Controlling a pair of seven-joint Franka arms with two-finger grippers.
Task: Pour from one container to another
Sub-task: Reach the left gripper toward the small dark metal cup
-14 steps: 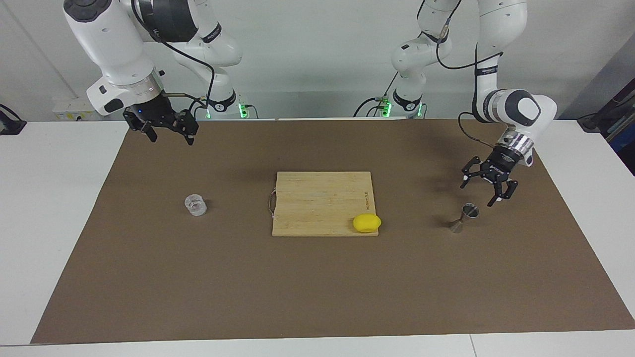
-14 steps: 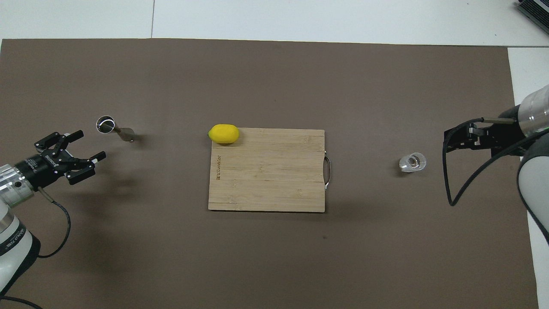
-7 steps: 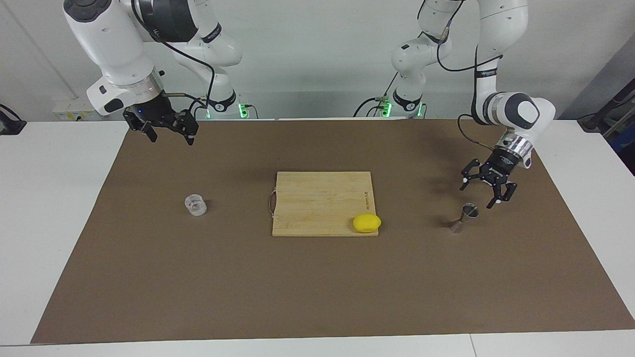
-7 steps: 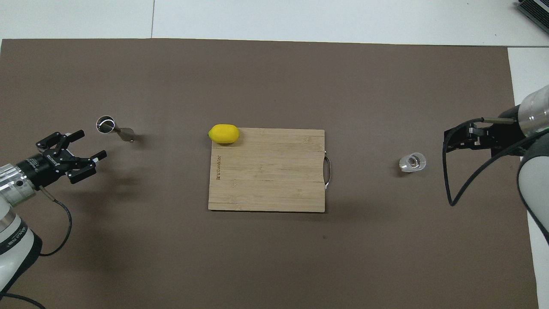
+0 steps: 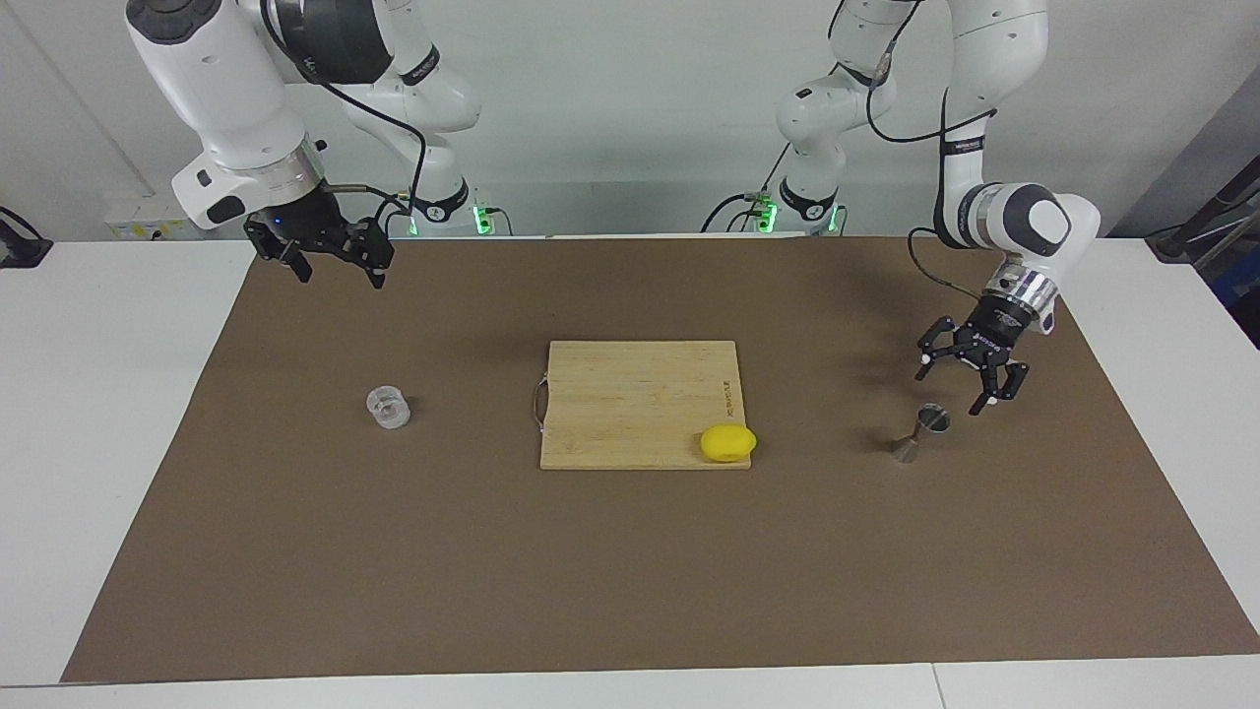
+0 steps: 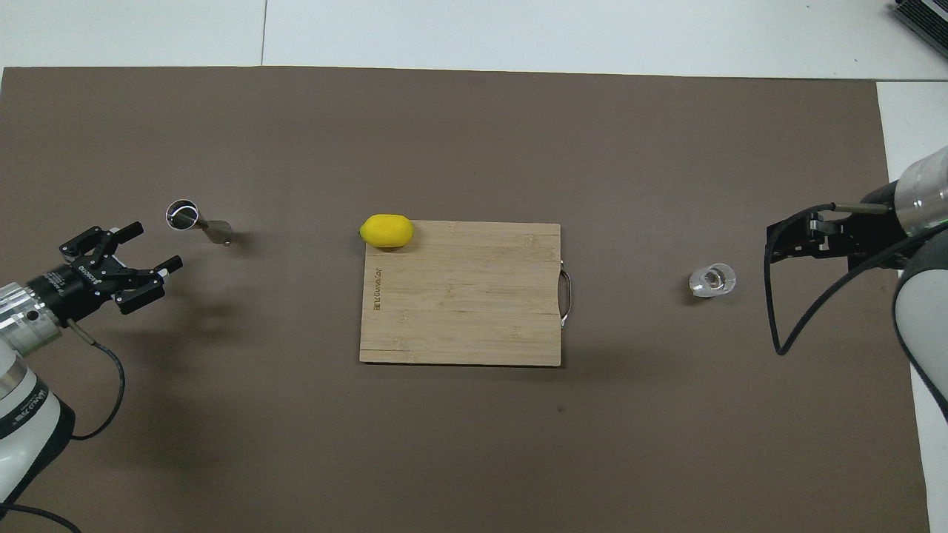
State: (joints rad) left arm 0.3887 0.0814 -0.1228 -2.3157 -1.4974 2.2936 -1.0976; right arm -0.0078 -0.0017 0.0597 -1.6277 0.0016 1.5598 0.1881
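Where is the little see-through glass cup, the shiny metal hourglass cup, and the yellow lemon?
Small clear glass cup (image 5: 388, 408), facing view, its side wall.
Silvery steel hourglass-shaped jigger (image 5: 918, 434), facing view, its narrow waist.
Yellow lemon (image 6: 386, 230), overhead view, its middle.

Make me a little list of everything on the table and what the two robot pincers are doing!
cup: small clear glass cup, upright on the brown mat, toward the right arm's end
jigger: silvery steel hourglass jigger, upright, toward the left arm's end
board: wooden cutting board, mid-table
lemon: yellow lemon on a board corner
left pincer: open, empty, near the jigger
right pincer: open, empty, waiting
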